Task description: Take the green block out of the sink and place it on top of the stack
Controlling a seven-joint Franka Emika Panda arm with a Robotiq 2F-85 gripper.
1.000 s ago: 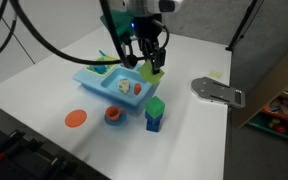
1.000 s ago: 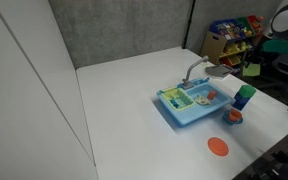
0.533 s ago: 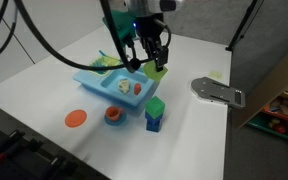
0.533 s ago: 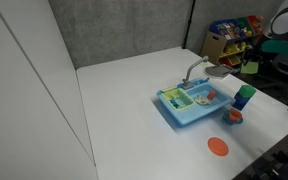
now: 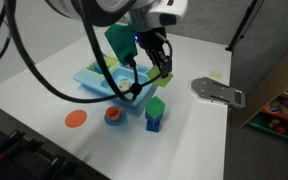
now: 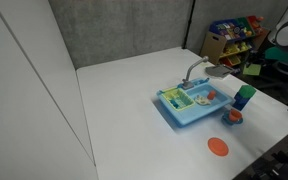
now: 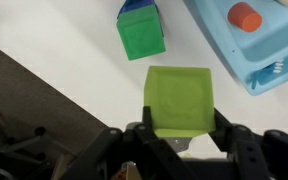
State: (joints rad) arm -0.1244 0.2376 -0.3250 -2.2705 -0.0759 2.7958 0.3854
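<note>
My gripper [image 7: 180,140] is shut on the light yellow-green block [image 7: 180,98] and holds it in the air, clear of the sink. In the wrist view the stack lies just beyond the block, a darker green cube [image 7: 141,35] on a blue cube [image 7: 136,8]. In an exterior view the gripper [image 5: 160,72] hangs above and a little behind the stack [image 5: 155,112], beside the light blue sink [image 5: 96,86]. The sink [image 6: 189,110] and the stack [image 6: 244,97] also show in the other exterior view. The sink's corner shows in the wrist view [image 7: 246,62].
An orange-and-blue bowl [image 5: 114,116] stands in front of the sink, left of the stack. An orange disc [image 5: 76,118] lies nearer the table's front edge. A grey metal piece [image 5: 217,92] lies to the right. Small toys lie in the sink [image 7: 246,17]. Dark floor [image 7: 34,100] borders the table.
The gripper has moved with the yellow-green block from above the sink's end toward the stack. The stack and bowl have not moved.
</note>
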